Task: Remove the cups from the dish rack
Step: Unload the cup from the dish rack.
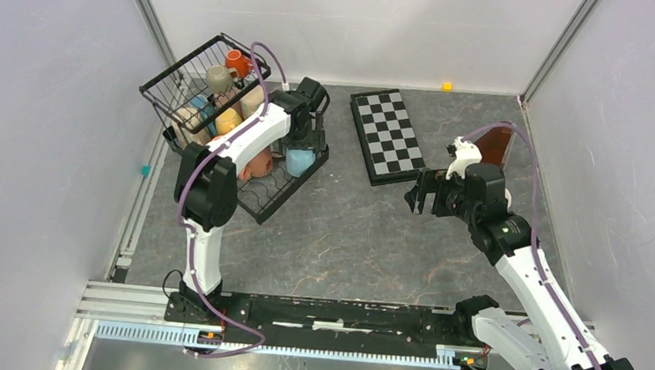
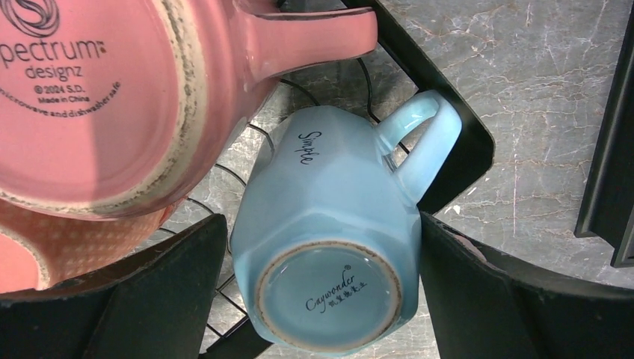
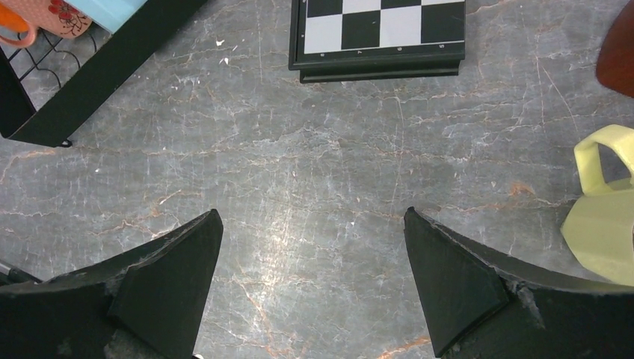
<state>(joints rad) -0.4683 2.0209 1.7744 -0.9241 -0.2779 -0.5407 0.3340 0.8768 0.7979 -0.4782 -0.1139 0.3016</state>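
The black wire dish rack (image 1: pixel 277 202) stands at the back left, its tall basket holding several cups, among them an orange one (image 1: pixel 237 61) and a yellow one (image 1: pixel 228 121). On its flat tray a light blue cup (image 2: pixel 329 217) lies bottom-up next to a pink cup (image 2: pixel 97 97). My left gripper (image 2: pixel 321 218) is open and straddles the blue cup (image 1: pixel 299 161), with a slim gap at the left finger (image 2: pixel 172 284). My right gripper (image 3: pixel 313 212) hangs open over bare table, right of the checkerboard. A pale yellow cup (image 3: pixel 602 232) stands on the table beside its right finger.
A black-and-white checkerboard (image 1: pixel 387 135) lies in the middle back. A red-brown object (image 1: pixel 495 142) stands behind my right arm. The rack's black frame corner (image 3: pixel 112 67) shows in the right wrist view. Walls close in the table on three sides.
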